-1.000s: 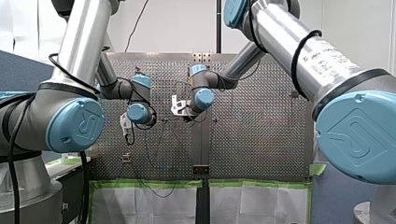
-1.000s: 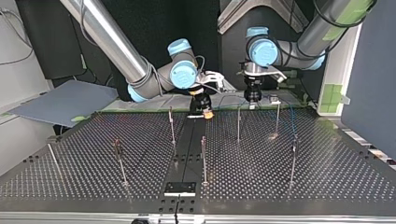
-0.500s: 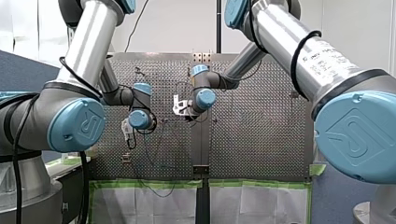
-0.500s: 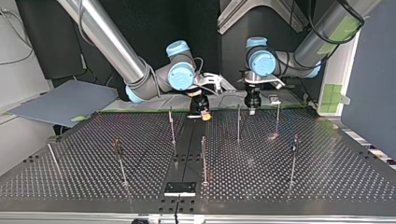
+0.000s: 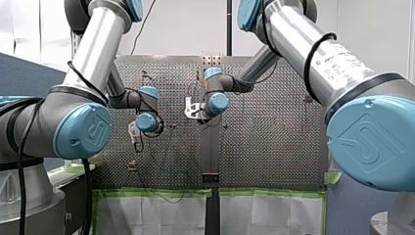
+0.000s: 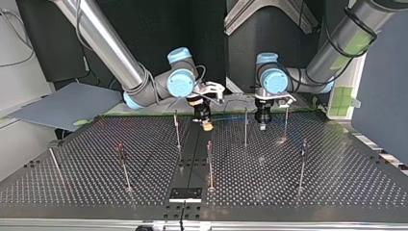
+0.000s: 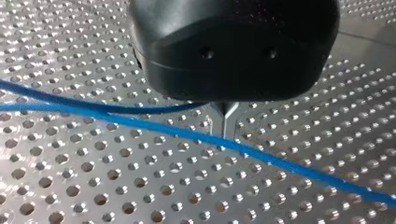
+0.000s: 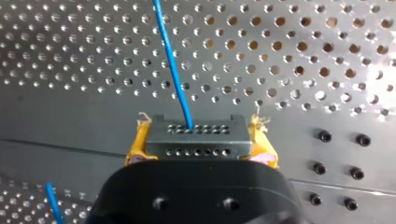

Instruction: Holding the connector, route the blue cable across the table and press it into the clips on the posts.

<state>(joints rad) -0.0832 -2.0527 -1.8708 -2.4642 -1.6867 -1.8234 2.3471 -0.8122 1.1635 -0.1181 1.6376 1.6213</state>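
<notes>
The yellow pads [image 8: 263,140] of my right gripper [image 8: 199,145] are clenched on either side of the dark connector [image 8: 198,133]. That leaves its holed face free, and the blue cable [image 8: 172,65] runs straight out ahead, low over the tabletop [image 6: 312,192]. I judge that such a grip lets the arm tow the cable without kinking it at the plug. In the top view the connector hangs just above the tabletop's far end, with a post [image 6: 177,130] to its left and a second post [image 6: 246,127] to its right. Past that second post from the connector stands my left gripper [image 7: 225,112], its metal fingers [image 7: 226,106] drawn shut to one point. The cable crosses just beyond the tip. Whether it touches I cannot tell, though the gripper looks placed to steer or press the line. Both wrists bend so the fingers point down at the tabletop, my right slightly tilted, and the forearms slope up and away from the connector.
</notes>
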